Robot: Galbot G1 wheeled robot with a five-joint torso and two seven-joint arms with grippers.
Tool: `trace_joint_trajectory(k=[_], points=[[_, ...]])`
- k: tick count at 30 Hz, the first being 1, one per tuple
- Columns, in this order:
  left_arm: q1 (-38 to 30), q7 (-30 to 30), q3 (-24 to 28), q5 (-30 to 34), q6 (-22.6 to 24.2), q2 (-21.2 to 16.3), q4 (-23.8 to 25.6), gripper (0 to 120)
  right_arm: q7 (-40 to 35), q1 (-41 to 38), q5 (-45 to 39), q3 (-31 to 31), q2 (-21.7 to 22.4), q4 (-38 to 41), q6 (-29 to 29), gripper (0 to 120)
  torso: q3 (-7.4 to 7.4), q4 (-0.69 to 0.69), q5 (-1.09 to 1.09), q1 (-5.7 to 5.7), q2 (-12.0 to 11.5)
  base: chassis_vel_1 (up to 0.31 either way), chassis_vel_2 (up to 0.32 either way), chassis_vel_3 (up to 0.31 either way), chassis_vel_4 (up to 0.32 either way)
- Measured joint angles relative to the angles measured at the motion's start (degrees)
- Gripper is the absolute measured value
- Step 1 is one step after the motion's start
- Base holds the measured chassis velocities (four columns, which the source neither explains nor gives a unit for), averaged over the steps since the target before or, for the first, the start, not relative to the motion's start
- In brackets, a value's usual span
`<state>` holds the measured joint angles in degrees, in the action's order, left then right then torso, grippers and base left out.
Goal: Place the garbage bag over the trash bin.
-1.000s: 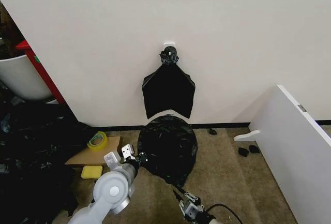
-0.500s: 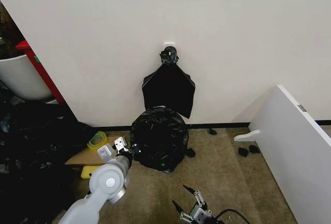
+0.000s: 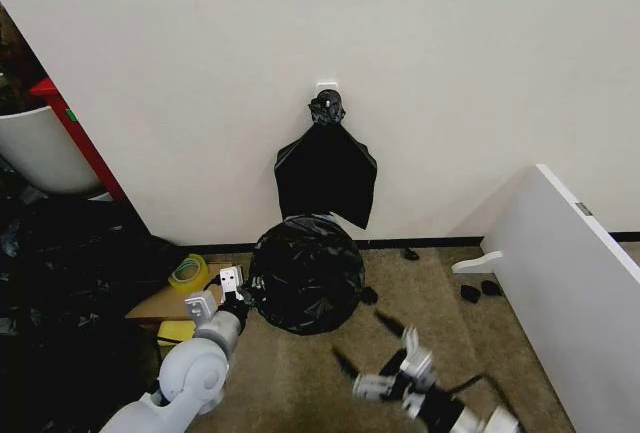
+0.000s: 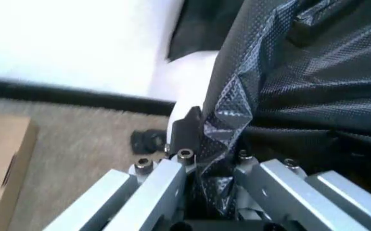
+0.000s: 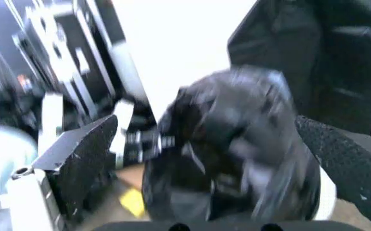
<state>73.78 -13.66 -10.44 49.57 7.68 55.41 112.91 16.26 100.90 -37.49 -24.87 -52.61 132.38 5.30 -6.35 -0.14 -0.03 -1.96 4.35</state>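
The garbage bag (image 3: 305,274) stands on the carpet against the foot of the wall, directly below the flat black bundle of bags (image 3: 326,175) that hangs from a hook. The garbage bag forms a rounded, bulging dome, and its long axis cannot be told from the head view. In the left wrist view a white surface (image 4: 185,77) shows beside the bag's plastic; whether this is the trash bin cannot be told, and no rim is visible.

The left gripper (image 3: 236,293) sits at the bag's left lower edge. Its jaws are pinched on a pleated fold of the garbage bag (image 4: 227,125), with the film running up between the two fingers in the left wrist view.

The right gripper (image 3: 385,343) hangs above the carpet in front of the bag, clear of it, and is motion-blurred. Its jaws are spread wide, with nothing between them. In the right wrist view the garbage bag (image 5: 230,144) lies between the two spread fingers (image 5: 83,149), farther off.

Left of the bag lie a cardboard sheet (image 3: 165,303), a roll of tape (image 3: 187,272) and a yellow sponge (image 3: 174,330). A white panel (image 3: 570,283) bounds the floor on the right. Carpet with a few small black objects on it lies between the bag and this panel
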Motion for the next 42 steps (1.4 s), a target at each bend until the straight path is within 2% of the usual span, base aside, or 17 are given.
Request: trace_joint_trajectory(k=[1, 2, 4, 5, 8, 14, 23, 25, 29, 30, 31, 34, 36, 38, 39, 42], points=[[0.2, 3.9, 0.1, -2.4, -2.3, -1.0, -0.8, 0, 1.2, -2.0, -9.1, -3.5, 1.9, 0.2, -3.1, 100, 0.0, 0.0, 0.02, 0.0, 0.0, 0.0, 0.0, 0.0, 0.0], [0.2, 3.9, 0.1, -2.4, -2.3, -1.0, -0.8, 0, 1.2, -2.0, -9.1, -3.5, 1.9, 0.2, -3.1, 100, 0.0, 0.0, 0.02, 0.0, 0.0, 0.0, 0.0, 0.0, 0.0], [0.5, 9.2, 0.4, -6.1, -6.9, -2.4, -2.0, 0, 2.0, -4.5, -20.5, -7.1, 4.6, -1.0, -7.5, 100, 0.0, 0.01, -0.01, 0.0, 0.0, 0.0, 0.0, 0.0, 0.0], [0.5, 9.2, 0.4, -6.1, -6.9, -2.4, -2.0, 0, 2.0, -4.5, -20.5, -7.1, 4.6, -1.0, -7.5, 100, 0.0, 0.01, -0.01, 0.0, 0.0, 0.0, 0.0, 0.0, 0.0], [0.8, 13.9, 0.7, -11.3, -12.2, -3.8, -3.5, 0, 3.1, -6.9, -30.0, -9.7, 7.9, -4.4, -12.2, 100, 0.0, 0.0, 0.01, 0.0, 0.0, 0.0, 0.0, 0.0, 0.0], [1.1, 16.8, 1.3, -14.5, -15.0, -4.1, -3.8, 0, 3.1, -10.7, -34.8, -8.1, 8.7, -7.3, -14.7, 100, 0.0, 0.0, 0.0, 0.0, 0.0, 0.0, 0.0, 0.0, 0.0], [1.3, 19.8, 2.1, -16.4, -17.4, -4.2, -3.6, 0, 2.2, -13.9, -31.1, -3.8, 7.6, -10.2, -15.8, 97, 0.0, 0.0, 0.01, 0.0, 0.0, 0.0, 0.0, 0.0, 0.0], [1.4, 20.2, 2.4, -17.4, -18.1, -4.1, -3.5, 0, 1.9, -14.0, -30.8, -3.3, 7.3, -10.7, -15.8, 86, 0.0, -0.01, 0.0, 0.0, 0.0, 0.0, 0.0, 0.0, 0.0], [1.4, 20.3, 2.6, -18.1, -18.3, -4.0, -3.5, 0, 2.0, -14.0, -30.7, -3.1, 7.2, -10.7, -15.8, 76, 0.0, 0.0, 0.0, 0.0, 0.0, 0.0, 0.0, 0.0, 0.0], [1.4, 20.4, 2.7, -18.6, -18.4, -3.8, -3.7, 0, 2.3, -14.1, -29.8, -2.8, 7.0, -10.7, -15.8, 68, 0.0, 0.0, -0.01, 0.0, 0.0, 0.0, 0.0, 0.0, 0.0], [1.4, 20.4, 2.7, -18.6, -18.4, -3.8, -3.7, 0, 2.3, -14.1, -29.8, -2.8, 7.0, -10.7, -15.8, 68, 0.0, 0.0, -0.01, 0.0, 0.0, 0.0, 0.0, 0.0, 0.0], [1.3, 20.4, 2.8, -19.0, -18.4, -3.3, -3.8, 0, 2.2, -14.2, -28.9, -2.2, 6.6, -10.7, -15.8, 52, 0.0, 0.0, 0.0, 0.0, 0.0, 0.0, 0.0, 0.0, 0.0], [1.3, 20.4, 2.8, -19.1, -18.4, -3.2, -3.8, 0, 2.2, -14.2, -28.8, -2.1, 6.5, -10.7, -15.8, 49, 0.0, 0.0, 0.0, 0.0, 0.0, 0.0, 0.0, 0.0, 0.0], [1.3, 20.4, 2.8, -19.1, -18.5, -3.0, -3.8, 0, 2.2, -14.2, -28.6, -2.1, 6.3, -10.7, -15.8, 37, 0.0, 0.0, 0.0, 0.0, 0.0, 0.0, 0.0, 0.0, 0.0], [1.3, 20.4, 2.8, -19.1, -18.5, -3.0, -3.8, 0, 2.2, -14.2, -28.6, -2.1, 6.3, -10.7, -15.8, 37, 0.0, 0.0, 0.0, 0.0, 0.0, 0.0, 0.0, 0.0, 0.0], [1.4, 20.3, 2.8, -19.1, -18.5, -3.0, -3.8, 0, 2.2, -14.2, -28.1, -1.9, 6.3, -10.7, -15.6, 24, 0.0, 0.0, 0.0, 0.0, 0.0, 0.0, 0.0, 0.0, 0.0]])
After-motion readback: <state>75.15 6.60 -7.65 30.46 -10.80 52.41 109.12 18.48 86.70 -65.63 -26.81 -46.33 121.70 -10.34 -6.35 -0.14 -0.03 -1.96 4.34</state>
